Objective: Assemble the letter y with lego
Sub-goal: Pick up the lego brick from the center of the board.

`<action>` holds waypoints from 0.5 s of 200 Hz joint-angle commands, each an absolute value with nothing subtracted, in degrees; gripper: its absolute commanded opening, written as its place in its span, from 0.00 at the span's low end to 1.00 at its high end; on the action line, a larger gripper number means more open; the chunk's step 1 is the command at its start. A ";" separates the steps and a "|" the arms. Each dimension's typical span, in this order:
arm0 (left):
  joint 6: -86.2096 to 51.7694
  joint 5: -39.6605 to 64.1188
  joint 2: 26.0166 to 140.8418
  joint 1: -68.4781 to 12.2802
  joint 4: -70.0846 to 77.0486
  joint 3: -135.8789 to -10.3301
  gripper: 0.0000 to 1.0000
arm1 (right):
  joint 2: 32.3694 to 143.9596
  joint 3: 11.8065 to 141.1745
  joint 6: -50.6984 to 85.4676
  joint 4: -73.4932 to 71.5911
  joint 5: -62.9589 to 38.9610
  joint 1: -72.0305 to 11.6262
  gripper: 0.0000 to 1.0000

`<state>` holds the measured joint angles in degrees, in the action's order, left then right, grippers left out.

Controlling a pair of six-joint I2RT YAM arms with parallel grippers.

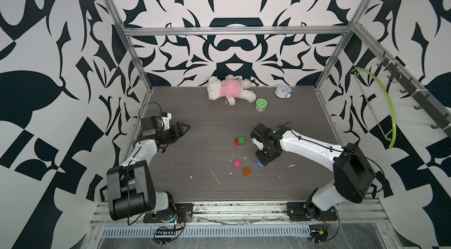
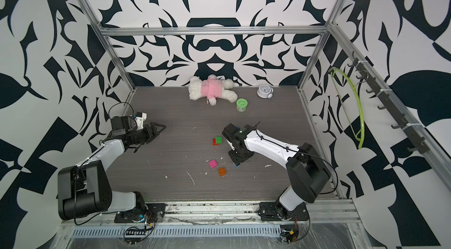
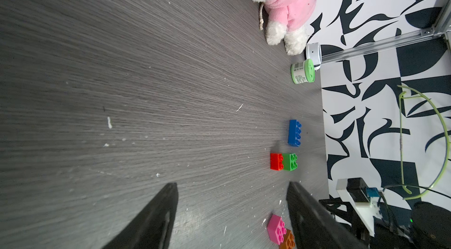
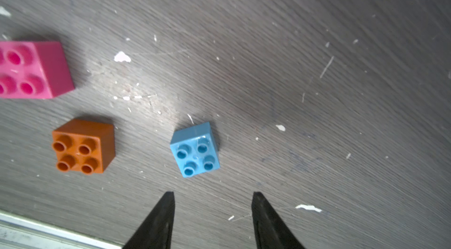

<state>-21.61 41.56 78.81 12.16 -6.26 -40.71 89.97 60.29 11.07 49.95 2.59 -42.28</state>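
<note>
Lego brick (image 4: 195,150), small, square, light-blue studded plastic, sits on the grey wood-grain counter (image 4: 317,89) just ahead of the right jaws, seemingly untouched; they stand partly open, empty. An orange square brick (image 4: 83,146) and a pink square brick (image 4: 31,69) lie aside. Left jaws gape wide, empty.

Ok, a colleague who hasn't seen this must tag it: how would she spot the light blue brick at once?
Start at the grey table and find the tips of the right gripper. The light blue brick lies studs up just ahead of them, apart from the orange brick and pink brick beside it; it is the only pale blue square one.
</note>
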 commanded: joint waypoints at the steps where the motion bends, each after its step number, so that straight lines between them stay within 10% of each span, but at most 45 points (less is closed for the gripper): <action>1: -20.74 41.13 77.69 12.13 -6.72 -39.90 0.75 | 91.08 60.44 12.26 48.18 2.14 -43.11 0.54; 100: -19.95 40.72 77.81 12.13 -7.29 -40.25 0.75 | 97.98 62.12 12.04 48.55 2.55 -43.79 0.47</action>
<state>-21.02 40.91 78.81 12.16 -6.31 -40.71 98.13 60.38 11.49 47.86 2.57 -43.44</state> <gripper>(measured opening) 0.750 0.482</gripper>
